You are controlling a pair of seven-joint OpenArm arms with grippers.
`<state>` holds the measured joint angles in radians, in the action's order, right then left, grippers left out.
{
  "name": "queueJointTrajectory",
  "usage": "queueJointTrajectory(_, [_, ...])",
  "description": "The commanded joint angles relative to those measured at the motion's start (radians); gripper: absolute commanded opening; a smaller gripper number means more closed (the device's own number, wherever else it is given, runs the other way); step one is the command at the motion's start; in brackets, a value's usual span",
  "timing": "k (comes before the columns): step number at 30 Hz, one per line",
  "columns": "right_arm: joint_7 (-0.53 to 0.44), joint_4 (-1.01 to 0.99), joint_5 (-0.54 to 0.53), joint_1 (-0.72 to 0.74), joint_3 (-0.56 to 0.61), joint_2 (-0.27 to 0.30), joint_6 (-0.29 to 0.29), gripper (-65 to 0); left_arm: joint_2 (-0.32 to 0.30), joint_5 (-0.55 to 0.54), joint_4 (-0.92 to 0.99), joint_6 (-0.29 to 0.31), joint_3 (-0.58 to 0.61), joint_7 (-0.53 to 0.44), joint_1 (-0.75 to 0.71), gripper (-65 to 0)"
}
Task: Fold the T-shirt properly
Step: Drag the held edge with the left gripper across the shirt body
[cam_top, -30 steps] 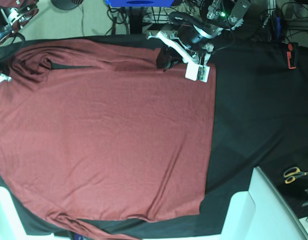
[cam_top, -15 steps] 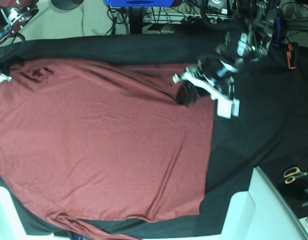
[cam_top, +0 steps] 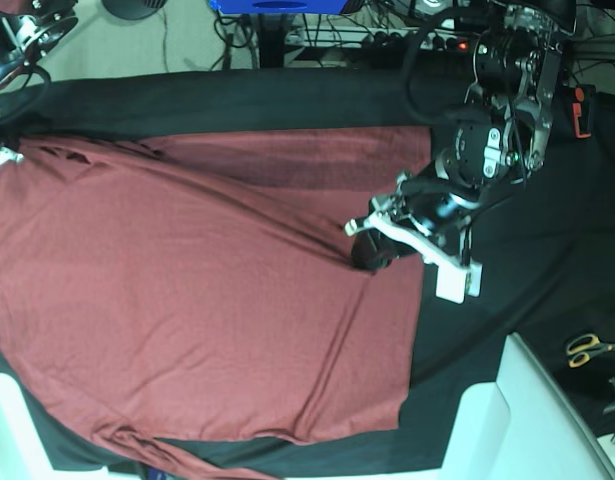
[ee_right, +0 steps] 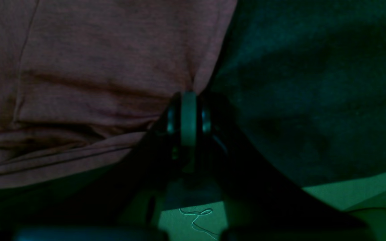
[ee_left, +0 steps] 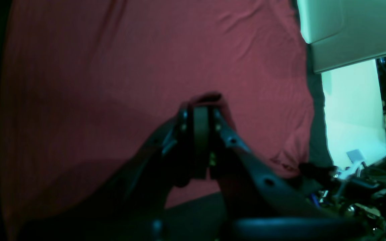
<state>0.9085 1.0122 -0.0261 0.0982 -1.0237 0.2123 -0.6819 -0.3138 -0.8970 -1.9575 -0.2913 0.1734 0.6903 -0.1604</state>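
Note:
The brick-red T-shirt (cam_top: 187, 300) lies spread over the black cloth sheet (cam_top: 517, 250). My left gripper (cam_top: 370, 252) is over the shirt's right part, shut on a pinched ridge of red fabric; taut creases run from it up to the left. The left wrist view shows its closed jaws (ee_left: 201, 112) with cloth bunched at the tips and the T-shirt (ee_left: 129, 50) beyond. My right gripper (ee_right: 188, 100) is shut on the edge of the T-shirt (ee_right: 95, 60), where red meets black. In the base view that grip is at the shirt's far upper left corner.
A white block (cam_top: 532, 420) stands at the lower right, with yellow-handled scissors (cam_top: 587, 348) beside it. An orange and black tool (cam_top: 583, 110) lies at the upper right. Cables and stands crowd the back edge. Another white block (ee_left: 350, 30) appears in the left wrist view.
My left gripper has travelled from the shirt's top edge down towards its right middle, dragging red cloth with it. The shirt's upper edge has shifted lower. The right gripper has stayed put.

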Motion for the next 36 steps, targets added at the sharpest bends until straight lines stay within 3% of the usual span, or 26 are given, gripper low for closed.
queueJointTrajectory(1, [0.022,0.000,-0.011,0.004,0.004,-0.003,-0.016,-64.8,0.000,-0.012,-0.006,-0.003,-0.002,-0.017,0.014,-65.0])
queueJointTrajectory(16, [0.136,0.132,-0.011,0.010,0.006,-0.026,-0.016,-64.8,0.002,-0.012,0.005,-0.012,-0.002,-0.017,0.018,-65.0])
queueJointTrajectory(31, [0.137,0.141,-0.011,0.053,0.009,-0.018,-0.016,-64.8,0.002,-0.012,0.005,-0.012,-0.008,-0.017,0.017,-65.0])
queueJointTrajectory(36, [0.136,0.155,-0.011,0.056,0.093,-0.018,-0.016,-64.8,0.000,-0.012,0.007,-0.012,-0.010,-0.017,0.017,-65.0])
